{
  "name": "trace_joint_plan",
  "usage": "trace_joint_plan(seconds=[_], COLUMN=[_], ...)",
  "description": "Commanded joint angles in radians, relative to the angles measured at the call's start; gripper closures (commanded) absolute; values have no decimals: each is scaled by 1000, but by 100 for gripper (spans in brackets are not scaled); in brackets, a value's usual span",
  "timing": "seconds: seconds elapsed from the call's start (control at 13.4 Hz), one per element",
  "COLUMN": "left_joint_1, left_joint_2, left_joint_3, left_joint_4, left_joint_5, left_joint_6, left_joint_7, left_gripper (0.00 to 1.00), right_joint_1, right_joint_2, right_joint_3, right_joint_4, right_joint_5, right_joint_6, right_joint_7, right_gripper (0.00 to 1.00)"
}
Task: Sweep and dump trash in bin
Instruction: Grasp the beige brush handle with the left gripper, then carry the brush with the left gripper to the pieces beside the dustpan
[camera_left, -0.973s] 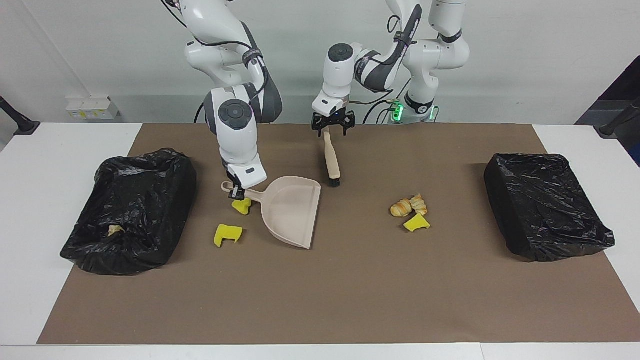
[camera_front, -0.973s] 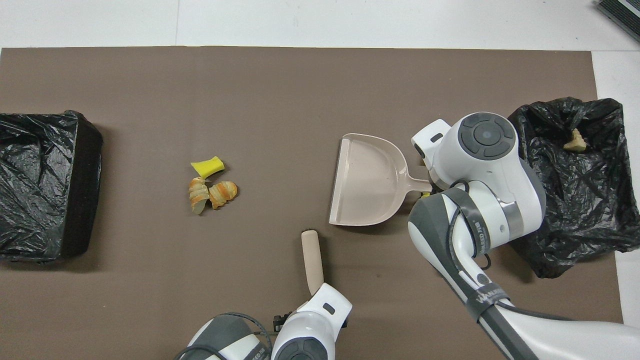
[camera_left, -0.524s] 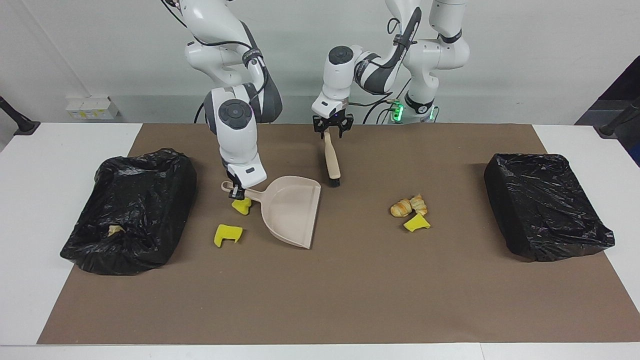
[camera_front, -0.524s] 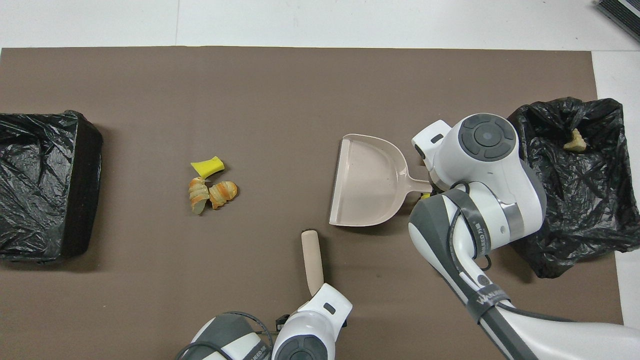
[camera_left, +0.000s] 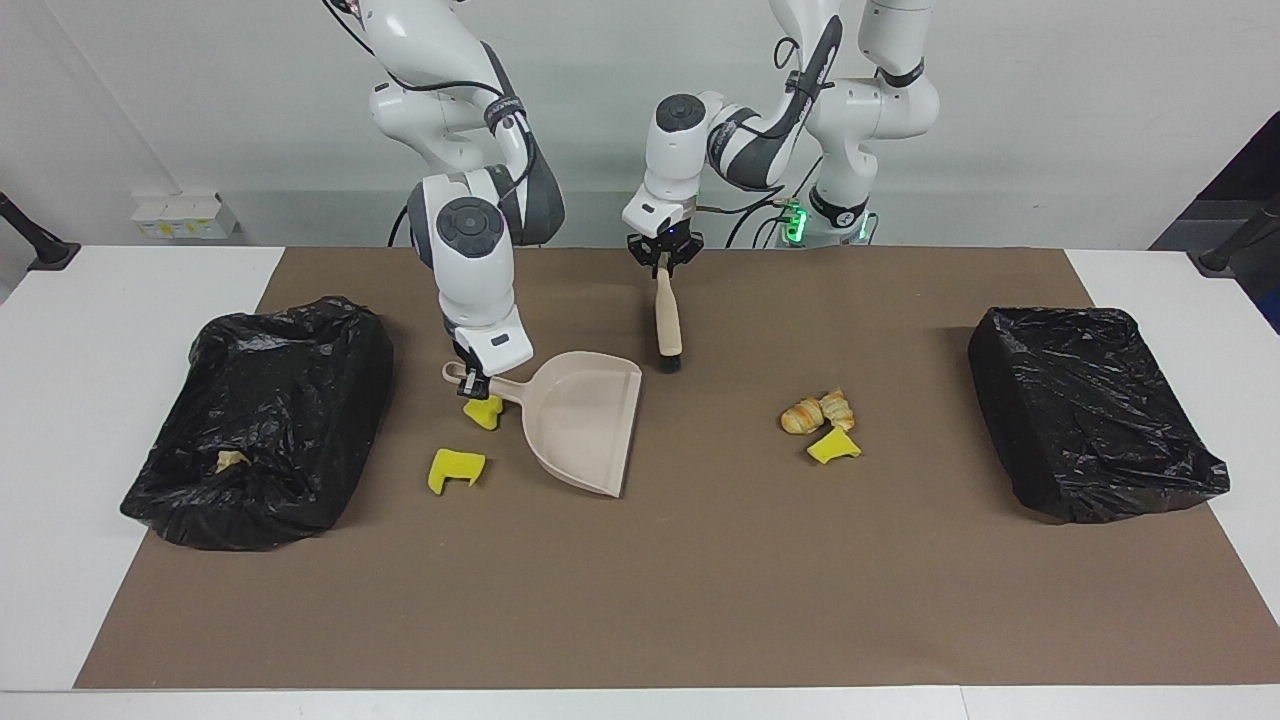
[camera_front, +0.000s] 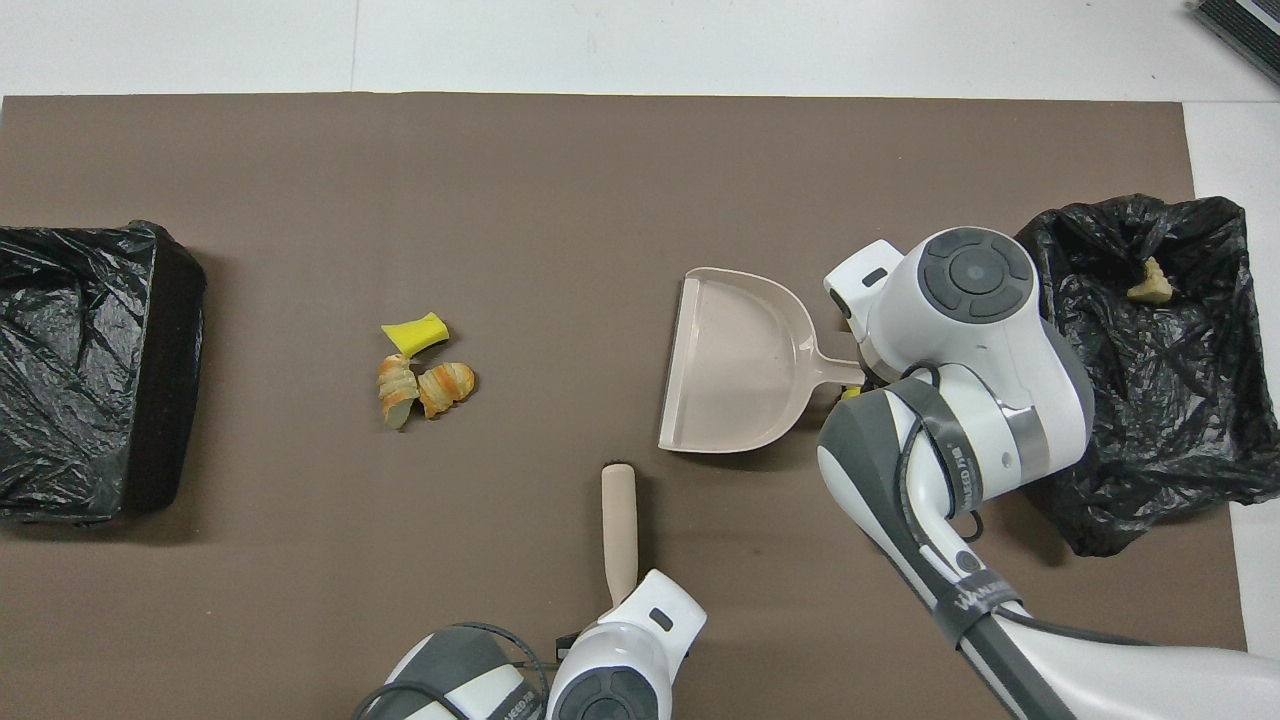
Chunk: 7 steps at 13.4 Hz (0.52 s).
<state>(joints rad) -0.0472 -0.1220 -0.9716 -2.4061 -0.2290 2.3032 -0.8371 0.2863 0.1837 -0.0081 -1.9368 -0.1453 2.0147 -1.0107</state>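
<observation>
Near the upper centre of the facing view, the left gripper (camera_left: 664, 262) is clamped on the top of a beige brush (camera_left: 666, 318) handle, bristles resting on the brown mat (camera_left: 700, 580). Left of centre, the right gripper (camera_left: 473, 384) is closed on the handle of the beige dustpan (camera_left: 583, 420). The trash looks light and soft, better swept than pinched: two yellow sponge chunks (camera_left: 455, 468) lie just left of the pan, while croissant pieces (camera_left: 815, 412) with another sponge sit right of centre. Black-lined bins stand at the far left (camera_left: 260, 420) and far right (camera_left: 1090, 420) edges.
</observation>
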Motion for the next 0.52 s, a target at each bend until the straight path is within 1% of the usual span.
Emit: trace_joint_plan(seconds=[0.0, 0.07, 0.3, 0.45], left_joint_1=[47, 55, 59, 67], left_joint_2=[-31, -45, -70, -74], left_joint_3=[26, 72, 282, 407], left_joint_4=[43, 80, 220, 278], left_joint_5=[-18, -18, -16, -4], left_joint_6=[-92, -152, -393, -476], left_joint_7=[74, 122, 293, 451], left_gripper=[100, 100, 100, 100], right_joint_1=[-4, -4, -4, -3], right_joint_2=[-26, -26, -23, -23], right_joint_3=[2, 4, 4, 4], right_joint_4=[-22, -21, -19, -17], right_joint_5=[-22, -22, -30, -30], right_joint_6=[10, 10, 12, 12], right_joint_7=[-20, -22, -25, -25], right_gripper=[100, 100, 100, 100])
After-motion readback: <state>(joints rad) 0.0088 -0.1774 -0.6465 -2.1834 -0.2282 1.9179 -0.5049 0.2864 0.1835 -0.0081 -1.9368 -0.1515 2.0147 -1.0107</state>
